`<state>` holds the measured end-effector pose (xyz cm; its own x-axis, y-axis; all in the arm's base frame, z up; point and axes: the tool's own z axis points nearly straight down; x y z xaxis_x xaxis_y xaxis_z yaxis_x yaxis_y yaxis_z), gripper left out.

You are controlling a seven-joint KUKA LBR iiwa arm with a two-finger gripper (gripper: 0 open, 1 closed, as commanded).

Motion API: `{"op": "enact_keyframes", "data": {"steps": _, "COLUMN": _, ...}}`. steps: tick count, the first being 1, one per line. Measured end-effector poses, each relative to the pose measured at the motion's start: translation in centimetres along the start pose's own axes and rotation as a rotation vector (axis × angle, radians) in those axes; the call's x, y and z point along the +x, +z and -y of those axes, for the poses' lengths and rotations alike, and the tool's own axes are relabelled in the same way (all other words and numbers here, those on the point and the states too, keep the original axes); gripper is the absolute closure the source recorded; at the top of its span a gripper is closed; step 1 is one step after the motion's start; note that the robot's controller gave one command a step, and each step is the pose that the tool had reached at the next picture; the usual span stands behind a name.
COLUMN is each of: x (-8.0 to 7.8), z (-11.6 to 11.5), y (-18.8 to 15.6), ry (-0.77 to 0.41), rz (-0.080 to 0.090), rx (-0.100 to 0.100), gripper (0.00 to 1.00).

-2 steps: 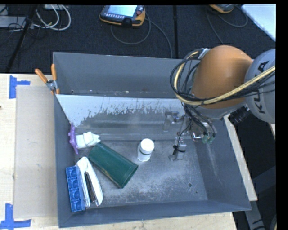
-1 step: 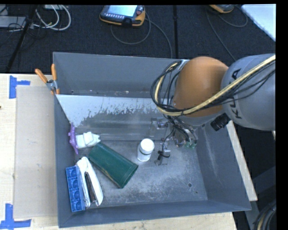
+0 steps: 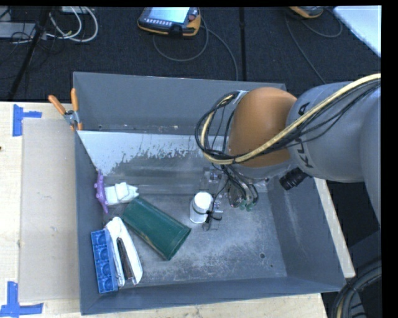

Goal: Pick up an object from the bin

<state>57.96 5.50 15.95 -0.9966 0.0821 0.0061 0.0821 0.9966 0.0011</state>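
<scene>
Camera view: I see the gripper (image 3: 214, 216) low at the centre of the grey metal bin (image 3: 155, 112). The small white-capped cylindrical bottle (image 3: 200, 206) stands just beside it, at its 9 o'clock. I cannot tell the gripper's opening or hold. A dark green cylindrical container (image 3: 155, 228) lies at the bottle's 8 o'clock.

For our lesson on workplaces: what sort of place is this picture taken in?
Probably a robotics lab or test cell: a cabled robot arm reaches into a grey metal bin, and a handheld control pendant lies on the dark floor beyond.
</scene>
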Motion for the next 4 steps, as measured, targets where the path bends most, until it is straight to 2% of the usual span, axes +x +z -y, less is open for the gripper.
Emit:
{"op": "enact_keyframes", "data": {"steps": 1, "x": 0.1, "z": 0.7, "y": 2.5, "ry": 0.048, "rz": 0.004, "rx": 0.001, "gripper": 0.00}}
{"op": "enact_keyframes", "data": {"steps": 2, "x": -3.3, "z": 0.6, "y": 6.3, "ry": -0.139, "rz": 0.013, "rx": -0.001, "gripper": 0.00}}
{"op": "enact_keyframes", "data": {"steps": 3, "x": -4.1, "z": 1.1, "y": 8.1, "ry": -0.169, "rz": 0.012, "rx": -0.002, "gripper": 0.00}}
{"op": "enact_keyframes", "data": {"steps": 4, "x": -4.4, "z": 1.9, "y": 8.7, "ry": -0.385, "rz": 0.018, "rx": 0.000, "gripper": 1.00}}
